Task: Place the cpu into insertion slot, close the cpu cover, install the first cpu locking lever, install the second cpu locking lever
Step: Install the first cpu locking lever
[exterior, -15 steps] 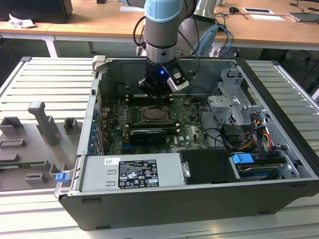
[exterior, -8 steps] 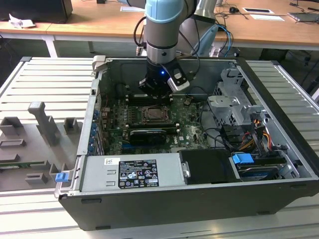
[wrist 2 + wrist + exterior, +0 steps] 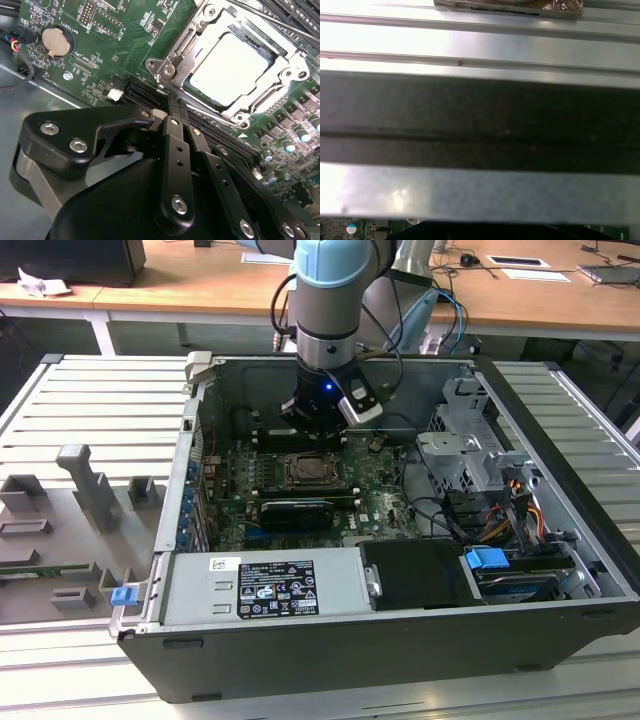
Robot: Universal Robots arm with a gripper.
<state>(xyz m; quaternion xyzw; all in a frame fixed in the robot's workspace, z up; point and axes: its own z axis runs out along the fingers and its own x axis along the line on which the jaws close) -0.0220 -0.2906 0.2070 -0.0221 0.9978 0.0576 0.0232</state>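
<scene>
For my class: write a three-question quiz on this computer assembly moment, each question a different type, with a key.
1. True or false: the cpu already lies in the insertion slot.
2. In the second wrist view, the gripper fingers are: A) spread wide, B) closed together with nothing between them.
3. Fill in: through the cpu cover window shows the pale ____.

Key: 1 true; 2 B; 3 cpu.

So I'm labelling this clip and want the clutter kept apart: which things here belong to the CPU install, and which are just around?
Job:
- cpu, seated in the insertion slot
- cpu cover, down over it
- gripper, beside the socket

Just around:
- coin battery
- power supply
- drive cage
- blue clip
- grey fixtures
</scene>
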